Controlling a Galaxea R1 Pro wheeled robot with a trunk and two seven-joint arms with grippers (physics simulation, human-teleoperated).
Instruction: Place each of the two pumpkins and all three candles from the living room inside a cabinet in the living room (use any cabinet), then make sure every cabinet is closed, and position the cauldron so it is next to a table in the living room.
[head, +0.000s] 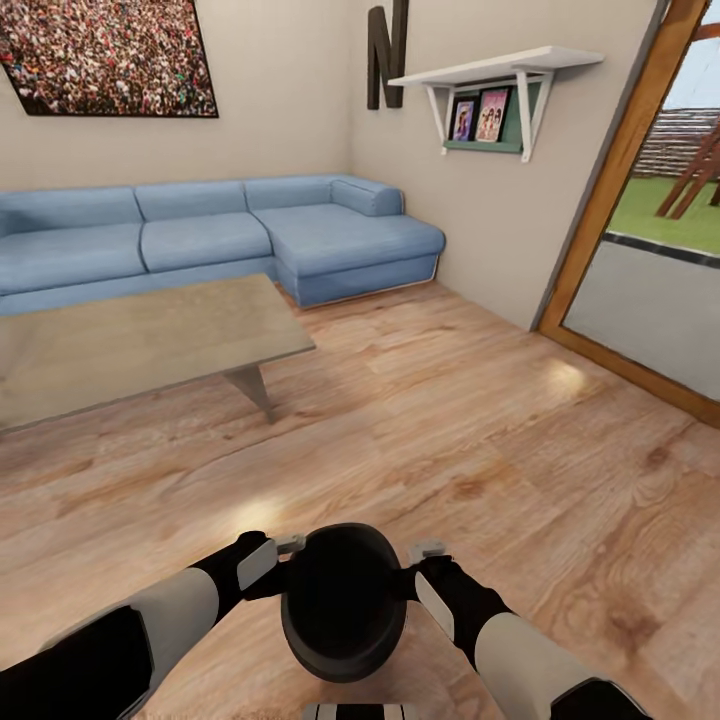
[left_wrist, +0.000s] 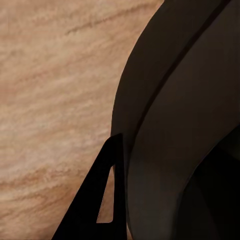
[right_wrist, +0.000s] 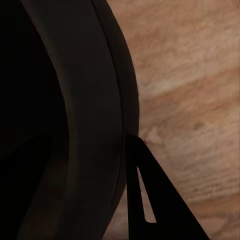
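Note:
The black cauldron (head: 343, 600) hangs above the wood floor right in front of me, held between both arms. My left gripper (head: 287, 556) clamps its left rim and my right gripper (head: 414, 562) clamps its right rim. In the left wrist view the cauldron (left_wrist: 175, 125) has one dark finger (left_wrist: 95, 200) outside its wall; the other finger is hidden. The right wrist view has the same grip on the cauldron (right_wrist: 65, 125), with one finger (right_wrist: 155, 200) outside. The low table (head: 150, 340) with a matte top stands ahead to the left, about a metre away.
A blue corner sofa (head: 200, 240) runs along the far wall behind the table. A glass patio door in a wooden frame (head: 640, 250) is on the right, and a white wall shelf (head: 500, 90) hangs above. Open wood floor (head: 480, 430) lies ahead and to the right.

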